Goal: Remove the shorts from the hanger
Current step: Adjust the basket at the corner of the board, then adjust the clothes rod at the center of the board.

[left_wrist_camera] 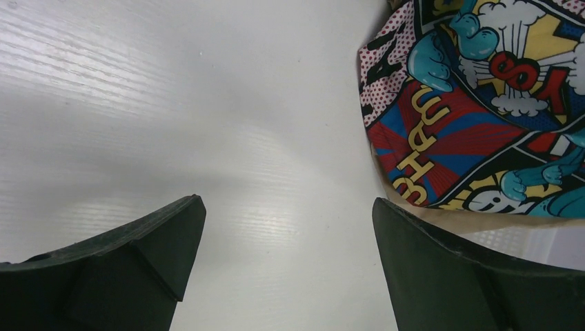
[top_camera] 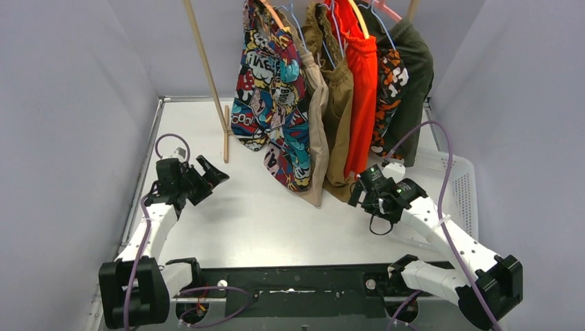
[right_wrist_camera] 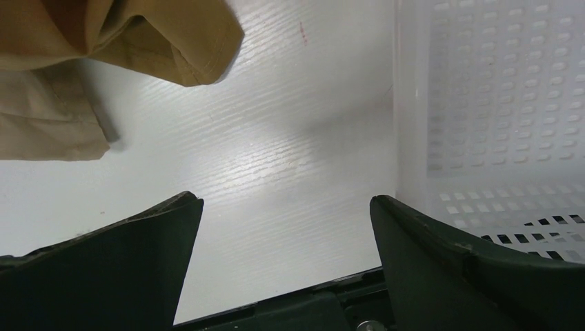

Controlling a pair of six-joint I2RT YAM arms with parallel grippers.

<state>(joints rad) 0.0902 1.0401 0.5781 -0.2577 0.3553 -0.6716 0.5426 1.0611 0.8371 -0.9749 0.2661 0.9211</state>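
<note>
Top view: six pairs of shorts all hung on hangers (top_camera: 358,15) at 12 o'clock of the table (top_camera: 276,221), packed side by side. From 11 to 1 o'clock they ran comic-print shorts (top_camera: 276,103), beige shorts (top_camera: 317,138), brown shorts (top_camera: 338,103), orange-red shorts (top_camera: 362,96), camouflage shorts (top_camera: 388,89), dark green shorts (top_camera: 414,76). The comic-print and beige hems hung lowest, close to the tabletop; could not tell if they touched it. A wooden rack post (top_camera: 207,76) stood at 11 o'clock, just beside the comic-print pair. Left gripper (top_camera: 207,176) sat at 9 o'clock, well apart from the cloth, jaws spread wide, nothing between them. Its wrist view showed bare table in the left gripper (left_wrist_camera: 286,203) gap and the comic-print shorts (left_wrist_camera: 483,103) at 2 o'clock. Right gripper (top_camera: 359,189) sat at 4 o'clock, near the brown and orange-red hems, jaws released wide, holding nothing. Wrist view of the right gripper (right_wrist_camera: 286,200): brown shorts (right_wrist_camera: 172,34) and beige shorts (right_wrist_camera: 48,131) at 10 o'clock, white perforated basket (right_wrist_camera: 497,103) at 2 o'clock. In the top view the basket (top_camera: 455,186) sat at 3 o'clock.
</note>
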